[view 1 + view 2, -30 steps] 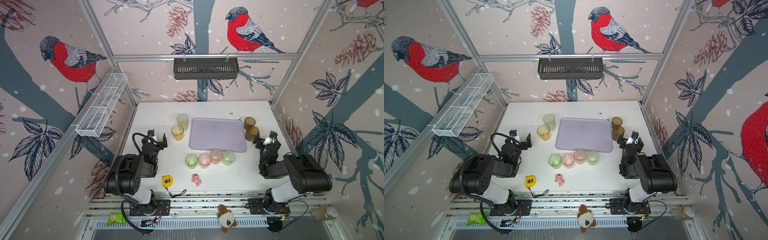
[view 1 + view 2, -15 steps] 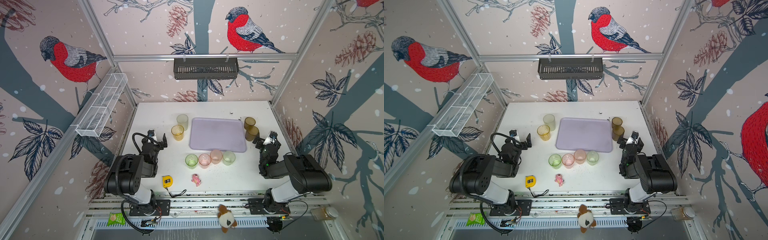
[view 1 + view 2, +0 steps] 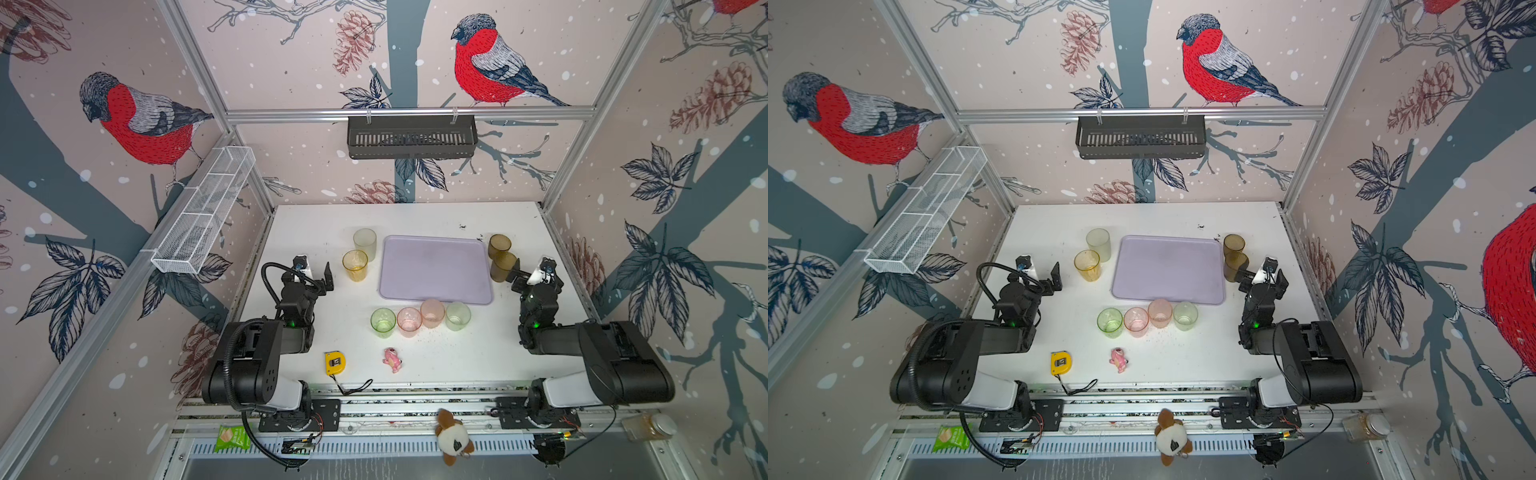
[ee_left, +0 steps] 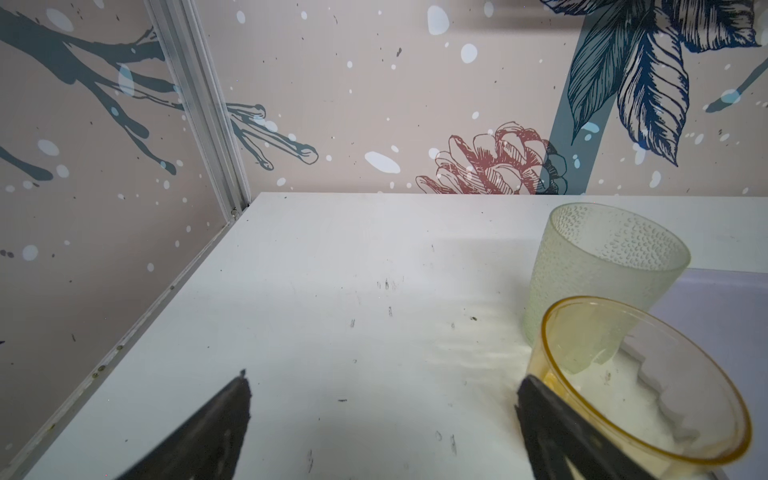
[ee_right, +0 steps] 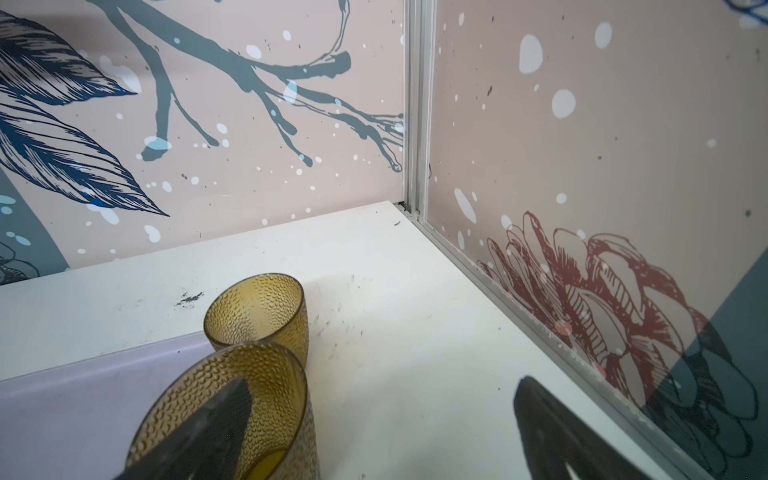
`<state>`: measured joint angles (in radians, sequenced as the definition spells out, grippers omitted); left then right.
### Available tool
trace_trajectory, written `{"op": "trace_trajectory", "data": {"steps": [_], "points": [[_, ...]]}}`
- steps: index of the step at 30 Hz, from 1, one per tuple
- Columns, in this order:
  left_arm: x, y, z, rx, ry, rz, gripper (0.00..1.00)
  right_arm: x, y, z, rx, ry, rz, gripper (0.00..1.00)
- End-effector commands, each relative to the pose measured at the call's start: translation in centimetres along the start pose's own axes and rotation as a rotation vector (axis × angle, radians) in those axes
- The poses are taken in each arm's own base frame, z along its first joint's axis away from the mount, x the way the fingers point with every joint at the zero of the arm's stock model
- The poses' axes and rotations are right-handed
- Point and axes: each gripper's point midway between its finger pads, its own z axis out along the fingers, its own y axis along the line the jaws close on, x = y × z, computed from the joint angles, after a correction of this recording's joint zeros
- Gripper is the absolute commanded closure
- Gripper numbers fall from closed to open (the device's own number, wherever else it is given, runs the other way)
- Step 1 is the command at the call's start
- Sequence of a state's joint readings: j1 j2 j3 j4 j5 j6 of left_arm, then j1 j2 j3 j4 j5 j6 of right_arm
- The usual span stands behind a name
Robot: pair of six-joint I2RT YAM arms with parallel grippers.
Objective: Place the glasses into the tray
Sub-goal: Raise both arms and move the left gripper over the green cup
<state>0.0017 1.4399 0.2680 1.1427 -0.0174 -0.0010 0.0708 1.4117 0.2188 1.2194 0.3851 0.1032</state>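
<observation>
The lavender tray [image 3: 434, 268] [image 3: 1169, 268] lies mid-table with nothing in it. To its left stand a frosted glass [image 3: 365, 244] [image 4: 602, 266] and an amber-yellow glass [image 3: 355, 265] [image 4: 648, 395]. On its right are two brown glasses [image 3: 499, 245] [image 3: 503, 266]. In front of it stand a green [image 3: 382, 322], two pink [image 3: 409, 321] [image 3: 432, 312] and a pale green glass [image 3: 457, 316]. My left gripper [image 3: 316, 272] [image 4: 382, 399] is open, one finger beside the amber glass. My right gripper [image 3: 534, 272] [image 5: 382, 415] is open, one finger close to the nearer brown glass [image 5: 286, 399].
A yellow tape measure [image 3: 334, 362] and a small pink toy [image 3: 392, 359] lie near the front edge. A black slotted basket [image 3: 411, 137] hangs on the back wall and a white wire basket [image 3: 203, 212] on the left wall. Side walls stand close to both grippers.
</observation>
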Motion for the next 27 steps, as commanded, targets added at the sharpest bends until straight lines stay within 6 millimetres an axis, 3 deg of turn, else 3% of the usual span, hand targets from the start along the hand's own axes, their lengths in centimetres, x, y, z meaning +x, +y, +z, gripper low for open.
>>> {"op": "trace_trajectory", "data": {"steps": [1, 6, 11, 17, 23, 27], "points": [[-0.6, -0.4, 0.0, 0.026, 0.019, -0.008, 0.01, -0.3, 0.2, -0.2, -0.01, 0.014, -0.024, 0.0], [-2.7, 0.2, 0.1, -0.01, 0.081, -0.047, 0.01, -2.5, 0.6, -0.7, -0.023, -0.005, -0.025, 0.0], [-4.2, -1.4, -0.2, 0.065, 0.2, -0.121, 0.01, -4.8, 1.4, -0.8, -0.045, 0.032, -0.052, 0.0], [-4.9, -1.9, -1.3, 0.002, 0.337, -0.258, 0.01, -8.0, 3.1, -2.2, -0.104, 0.038, -0.08, 0.0], [-6.0, -4.3, -3.6, 0.08, 0.407, -0.352, 0.01, -10.8, 4.2, -4.1, -0.107, 0.057, -0.078, 0.0], [-5.5, -5.7, -6.0, 0.108, 0.478, -0.359, 0.01, -13.5, 3.8, -4.8, -0.069, 0.069, -0.044, 0.0]]}}
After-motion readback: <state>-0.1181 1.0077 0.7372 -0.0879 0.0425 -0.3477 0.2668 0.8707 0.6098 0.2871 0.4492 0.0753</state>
